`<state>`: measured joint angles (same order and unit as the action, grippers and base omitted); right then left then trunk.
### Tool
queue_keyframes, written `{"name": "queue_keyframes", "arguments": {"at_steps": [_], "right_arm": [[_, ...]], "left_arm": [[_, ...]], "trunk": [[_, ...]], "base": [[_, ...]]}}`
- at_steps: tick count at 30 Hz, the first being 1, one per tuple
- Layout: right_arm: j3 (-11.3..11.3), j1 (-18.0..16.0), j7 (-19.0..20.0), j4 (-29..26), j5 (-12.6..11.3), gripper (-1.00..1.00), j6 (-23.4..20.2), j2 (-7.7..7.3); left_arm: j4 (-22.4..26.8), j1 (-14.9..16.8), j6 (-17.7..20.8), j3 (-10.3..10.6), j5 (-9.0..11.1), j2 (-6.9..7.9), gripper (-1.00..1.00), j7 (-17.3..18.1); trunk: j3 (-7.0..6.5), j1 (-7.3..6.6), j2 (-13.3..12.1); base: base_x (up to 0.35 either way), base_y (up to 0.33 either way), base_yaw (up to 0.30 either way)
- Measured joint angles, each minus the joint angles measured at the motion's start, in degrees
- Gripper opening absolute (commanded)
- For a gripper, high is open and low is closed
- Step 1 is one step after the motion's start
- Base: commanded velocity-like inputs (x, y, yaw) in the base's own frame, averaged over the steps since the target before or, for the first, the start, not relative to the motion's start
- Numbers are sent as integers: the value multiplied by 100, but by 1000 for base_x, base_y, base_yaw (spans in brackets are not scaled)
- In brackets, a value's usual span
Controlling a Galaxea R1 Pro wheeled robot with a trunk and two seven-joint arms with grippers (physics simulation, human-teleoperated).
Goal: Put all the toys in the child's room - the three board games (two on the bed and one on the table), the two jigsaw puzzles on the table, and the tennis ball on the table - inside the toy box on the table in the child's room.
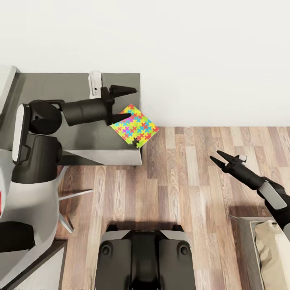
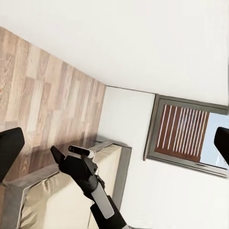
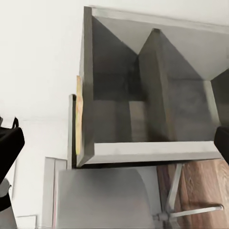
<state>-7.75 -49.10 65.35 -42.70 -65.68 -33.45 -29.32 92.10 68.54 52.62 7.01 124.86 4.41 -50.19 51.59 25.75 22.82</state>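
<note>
Head view, left to right: the left arm reaches across the dark-grey table (image 1: 48, 84), and the left gripper (image 1: 128, 103) hovers with its two fingers spread wide and nothing between them. One finger points toward the table's right edge; the other lies over the upper-left side of a jigsaw puzzle (image 1: 135, 125). Whether that finger touches the puzzle cannot be told. The puzzle lies flat at the table's right front corner, turned diagonally, with one corner just over the edge. A white upright object (image 1: 95, 83) stands on the table near the wall, behind the arm. Right of the table, wood floor (image 1: 189, 177) runs to the white wall (image 1: 201, 60). The right gripper (image 1: 219, 158) hangs over that floor, well apart from the table, fingers parted and empty. At the lower right is a corner of the bed (image 1: 266, 249), beige inside a grey frame.

Left wrist view shows the bed (image 2: 57, 200), the right gripper (image 2: 62, 157) above it, and a slatted window (image 2: 183, 136).
</note>
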Motion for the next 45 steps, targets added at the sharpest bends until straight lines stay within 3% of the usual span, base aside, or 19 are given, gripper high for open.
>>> {"name": "queue_keyframes", "arguments": {"at_steps": [14, 34, 45], "right_arm": [[9, 0, 80, 4, -4, 100, -9, 2], [28, -113, 21, 133, -2, 100, -76, -27], [51, -246, -14, 339, -14, 100, -104, -42]], "left_arm": [[-5, -2, 0, 5, -1, -2, 100, -2], [-10, 4, -6, 4, -8, -8, 100, 6], [-6, 27, -58, 22, -16, -229, 100, -35]], "trunk": [[0, 0, 0], [0, 0, 0], [0, 0, 0]], "base": [[0, 0, 244], [0, 0, 40], [0, 0, 4]]}}
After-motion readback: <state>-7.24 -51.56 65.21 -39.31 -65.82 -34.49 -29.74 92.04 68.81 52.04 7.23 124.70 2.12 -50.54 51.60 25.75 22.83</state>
